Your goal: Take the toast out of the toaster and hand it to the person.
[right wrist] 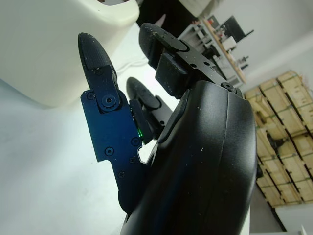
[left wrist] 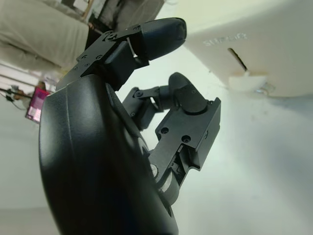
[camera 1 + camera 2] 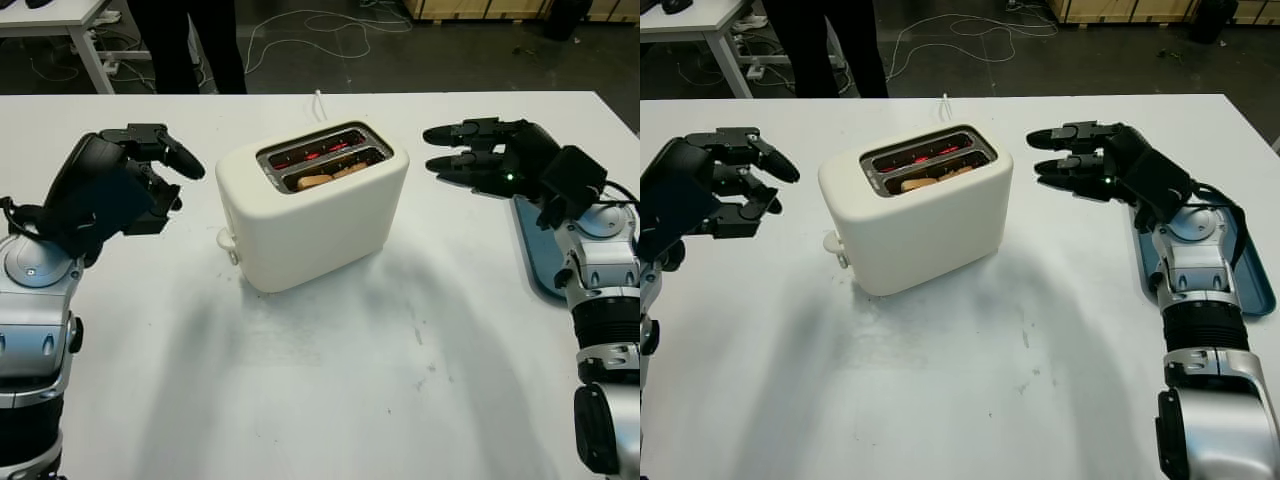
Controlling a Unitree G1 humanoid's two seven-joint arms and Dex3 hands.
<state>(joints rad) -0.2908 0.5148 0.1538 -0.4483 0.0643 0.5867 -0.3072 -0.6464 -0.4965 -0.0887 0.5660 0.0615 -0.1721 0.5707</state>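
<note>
Left eye view: 1 toaster (image 3: 312, 205), 1 toast (image 3: 330, 176) inside, left hand (image 3: 150, 170) mostly closed & right hand (image 3: 480, 155) open, both empty.

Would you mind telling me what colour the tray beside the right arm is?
The tray is blue, best seen in the right eye view.

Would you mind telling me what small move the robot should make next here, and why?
Probably keep both hands still and wait for the toast to pop up. Both hands are beside the toaster, the left hand farther off, and the toast sits low, its top just showing.
</note>
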